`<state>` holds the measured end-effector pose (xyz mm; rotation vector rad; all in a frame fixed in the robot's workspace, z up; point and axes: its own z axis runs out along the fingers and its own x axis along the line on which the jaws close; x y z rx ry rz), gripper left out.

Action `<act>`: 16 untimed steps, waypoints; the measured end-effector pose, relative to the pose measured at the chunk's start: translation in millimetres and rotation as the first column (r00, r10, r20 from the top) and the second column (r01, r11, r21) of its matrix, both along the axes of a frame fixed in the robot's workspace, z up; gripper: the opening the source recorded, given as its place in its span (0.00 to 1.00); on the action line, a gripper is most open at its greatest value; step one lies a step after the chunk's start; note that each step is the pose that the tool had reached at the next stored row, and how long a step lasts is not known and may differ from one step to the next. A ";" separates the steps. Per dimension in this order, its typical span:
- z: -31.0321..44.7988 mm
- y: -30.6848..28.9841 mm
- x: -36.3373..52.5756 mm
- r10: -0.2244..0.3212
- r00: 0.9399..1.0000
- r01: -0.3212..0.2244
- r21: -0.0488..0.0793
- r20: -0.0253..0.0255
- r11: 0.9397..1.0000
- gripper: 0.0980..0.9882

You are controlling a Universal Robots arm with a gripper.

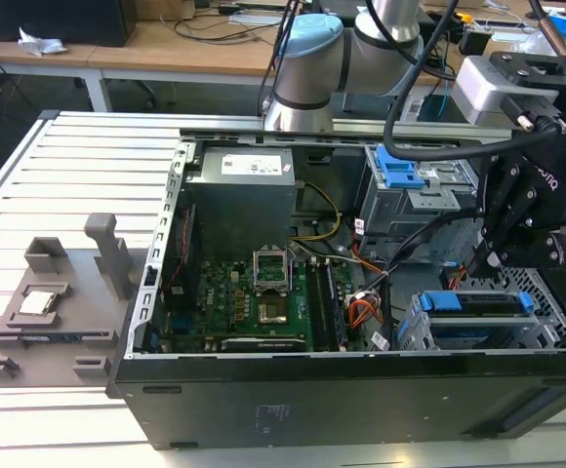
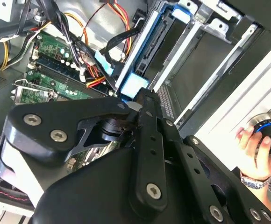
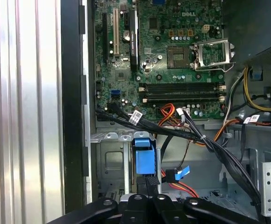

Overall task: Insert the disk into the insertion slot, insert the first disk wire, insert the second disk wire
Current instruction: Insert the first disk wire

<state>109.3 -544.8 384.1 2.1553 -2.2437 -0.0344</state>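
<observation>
The disk [image 1: 478,304], in its bright blue carrier, lies in the insertion slot [image 1: 422,336], the low grey cage at the case's front corner on the exterior view's right. My gripper [image 1: 485,261] hangs just above the disk's inner end. In both wrist views its fingers stand close together, with the gripper [image 2: 142,95] [image 3: 147,183] up against the carrier's blue end [image 2: 134,86] [image 3: 144,161]. I see nothing held between the fingers. Black disk wires [image 3: 140,120] with white tags run loose across the bay. A wire with a light blue plug [image 3: 182,172] [image 2: 103,60] lies beside the slot.
The open case holds a green motherboard [image 1: 263,292] and a grey power supply [image 1: 239,185]. A taller grey cage with a blue latch [image 1: 397,175] stands behind the slot. A grey fixture plate [image 1: 49,302] lies on the slatted table. A person's hand [image 2: 252,140] holds a round controller beside the case.
</observation>
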 end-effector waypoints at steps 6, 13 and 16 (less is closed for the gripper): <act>-4.4 17.6 41.3 0.000 1.000 0.000 -0.001 0.000 1.000 0.01; -11.6 42.2 66.2 0.006 1.000 -0.006 -0.007 0.000 1.000 0.01; -11.7 42.2 66.3 0.007 1.000 -0.007 -0.007 0.000 1.000 0.08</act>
